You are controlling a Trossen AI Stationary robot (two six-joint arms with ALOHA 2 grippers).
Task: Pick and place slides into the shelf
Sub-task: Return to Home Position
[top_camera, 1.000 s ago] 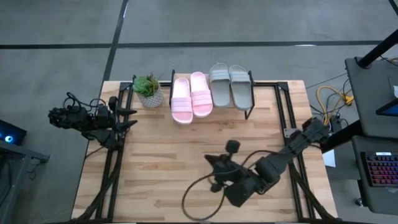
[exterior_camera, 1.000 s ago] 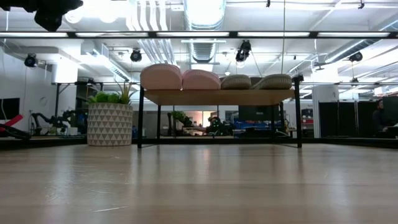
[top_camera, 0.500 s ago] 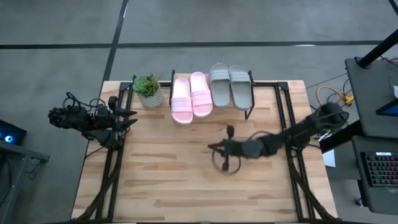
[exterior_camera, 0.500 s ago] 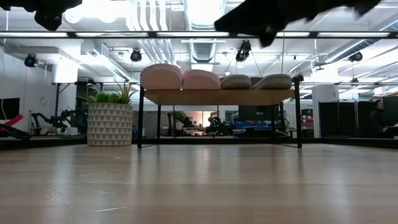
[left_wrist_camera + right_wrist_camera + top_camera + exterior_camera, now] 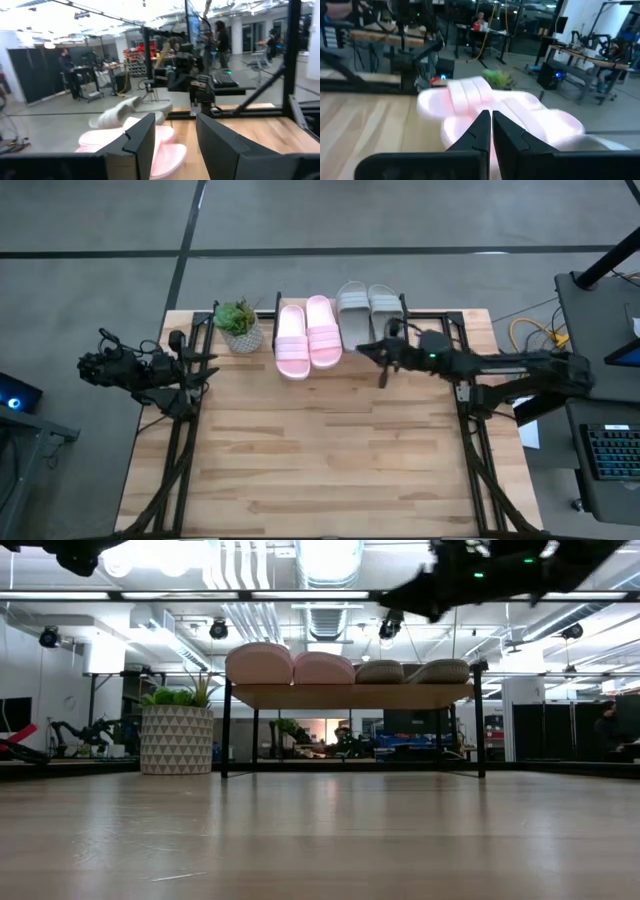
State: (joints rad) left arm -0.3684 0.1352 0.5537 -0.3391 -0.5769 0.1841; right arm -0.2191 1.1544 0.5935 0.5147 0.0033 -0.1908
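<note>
On the shelf (image 5: 350, 696) lie four slides (image 5: 308, 335); right claw (image 5: 490, 117) closed, empty; left claw (image 5: 175, 122) parted

Left gripper (image 5: 175, 127) low in foreground, dark fingers (image 5: 141, 145) spread, wide gap between. Pink slides (image 5: 167, 150) just past fingertips, lying side by side, partly seen through gap. Grey slides (image 5: 117, 114) close behind pink slides; touching or not, can't tell. Right arm (image 5: 192, 86) dark, hanging above and beyond pink slides. Table (image 5: 250, 127), light wood, runs alongside pink slides. Person (image 5: 65, 62) stands in room well behind pink slides, by cluttered desks. Second person (image 5: 220, 35) farther back, past right arm.
</note>
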